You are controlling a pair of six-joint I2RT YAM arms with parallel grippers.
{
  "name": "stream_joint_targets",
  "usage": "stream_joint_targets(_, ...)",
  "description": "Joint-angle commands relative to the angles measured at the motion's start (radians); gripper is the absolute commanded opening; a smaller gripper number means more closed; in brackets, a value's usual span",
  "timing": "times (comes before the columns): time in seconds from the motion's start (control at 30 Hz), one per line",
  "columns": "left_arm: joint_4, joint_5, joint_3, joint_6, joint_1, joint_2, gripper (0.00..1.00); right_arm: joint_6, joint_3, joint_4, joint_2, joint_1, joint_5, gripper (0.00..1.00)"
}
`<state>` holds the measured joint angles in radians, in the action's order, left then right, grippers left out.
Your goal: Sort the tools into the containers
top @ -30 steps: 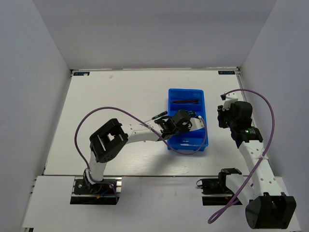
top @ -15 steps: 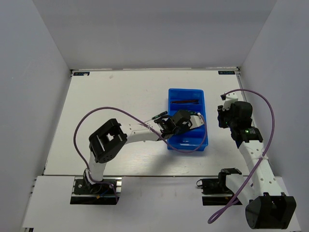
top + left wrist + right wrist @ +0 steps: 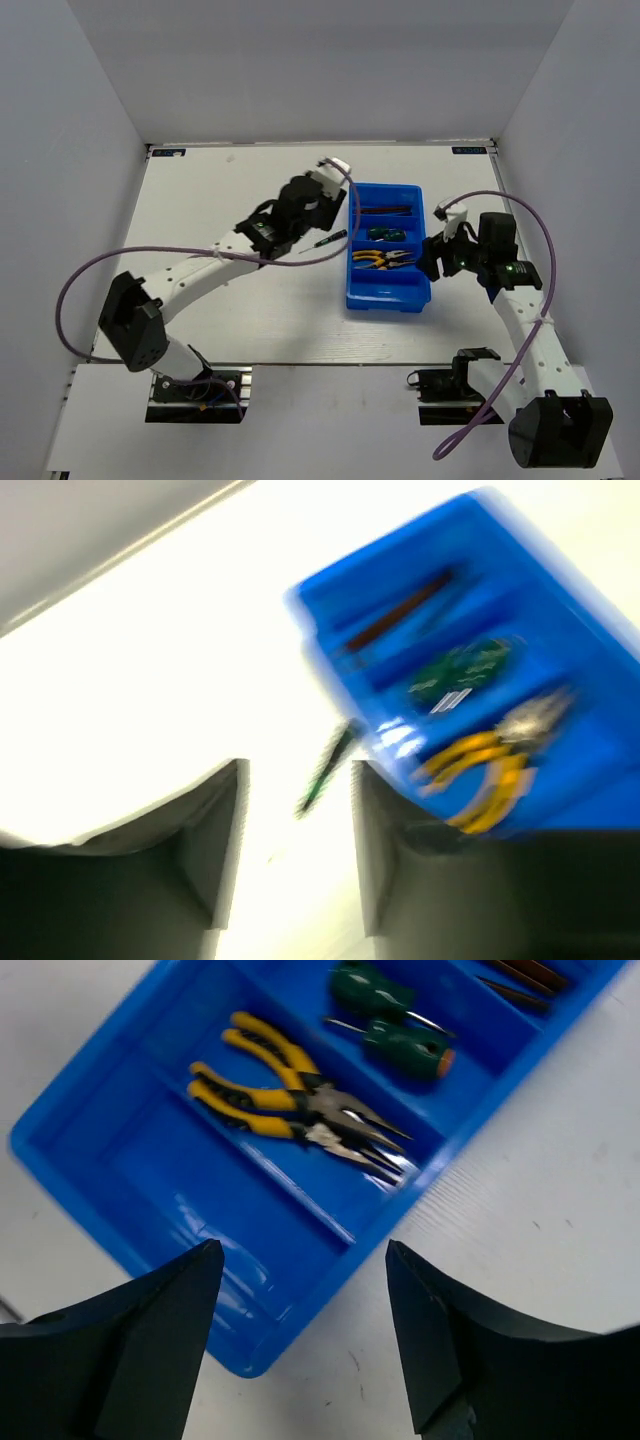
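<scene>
- My left gripper [image 3: 297,768]: jaws apart, nothing between them, held above the table [image 3: 200,190] left of the tray [image 3: 388,290].
- Slim tool [image 3: 333,238] lies on the table just beside the tray's left wall, outside it. In the blurred left wrist view it sits in line with the gap of my fingers, past their tips.
- My right gripper [image 3: 300,1250]: jaws wide, holding nothing, over the tray's right wall, beside the pliers.
- Hex keys [image 3: 385,211] lie in the far compartment.
- Two screwdrivers [image 3: 385,1020] lie in the next one.
- Pliers [image 3: 290,1110] lie in the third, handles to the left.
</scene>
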<state>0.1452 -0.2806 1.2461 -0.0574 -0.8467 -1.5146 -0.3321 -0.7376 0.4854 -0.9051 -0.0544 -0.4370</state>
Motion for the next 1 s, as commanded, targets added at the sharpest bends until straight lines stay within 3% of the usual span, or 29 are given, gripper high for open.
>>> stream_joint_targets(0.0, 0.181, 0.017, -0.083, 0.164, 0.121, 0.042, 0.69, -0.143, -0.016, 0.073, 0.003, -0.005, -0.239, 0.73)
stream_joint_targets(0.1, 0.264, 0.032, -0.146, 0.266, 0.233, 0.097, 0.77, -0.31, -0.035, 0.102, -0.023, -0.03, -0.457, 0.63)
stream_joint_targets(0.17, 0.33, -0.076, -0.195, 0.362, 0.299, 0.164, 0.83, -0.401, -0.107, 0.125, -0.099, -0.051, -0.534, 0.53)
stream_joint_targets(0.23, 0.366, -0.213, -0.221, 0.409, 0.34, 0.212, 0.95, -0.416, -0.268, 0.149, -0.201, -0.117, -0.525, 0.53)
stream_joint_targets(0.27, 0.378, -0.253, -0.249, 0.436, 0.378, 0.234, 0.99, -0.462, -0.314, 0.171, -0.284, -0.146, -0.505, 0.53)
stream_joint_targets(0.3, 0.387, -0.281, -0.26, 0.436, 0.397, 0.255, 1.0, -0.478, -0.47, 0.236, -0.328, -0.257, -0.406, 0.57)
stream_joint_targets(0.37, 0.387, -0.359, -0.283, 0.423, 0.42, 0.313, 1.0, -0.518, -0.566, 0.316, -0.512, -0.406, -0.305, 0.63)
stream_joint_targets(0.43, 0.401, -0.436, -0.298, 0.422, 0.434, 0.35, 1.0, -0.53, -0.753, 0.353, -0.697, -0.467, -0.2, 0.68)
stream_joint_targets(0.47, 0.401, -0.454, -0.307, 0.422, 0.445, 0.394, 1.0, -0.539, -0.791, 0.383, -0.742, -0.519, -0.175, 0.68)
stream_joint_targets(0.5, 0.392, -0.494, -0.322, 0.422, 0.445, 0.418, 1.0, -0.562, -0.932, 0.459, -0.785, -0.557, -0.122, 0.68)
stream_joint_targets(0.6, 0.378, -0.572, -0.346, 0.41, 0.463, 0.494, 1.0, -0.687, -1.134, 0.532, -1.044, -0.607, -0.052, 0.68)
stream_joint_targets(0.73, 0.351, -0.571, -0.382, 0.41, 0.483, 0.594, 1.0, -0.846, -1.102, 0.443, -1.103, -0.645, 0.064, 0.61)
stream_joint_targets(0.97, 0.327, -0.457, -0.392, 0.401, 0.515, 0.616, 1.0, -0.892, -1.094, 0.311, -1.21, -0.648, 0.214, 0.55)
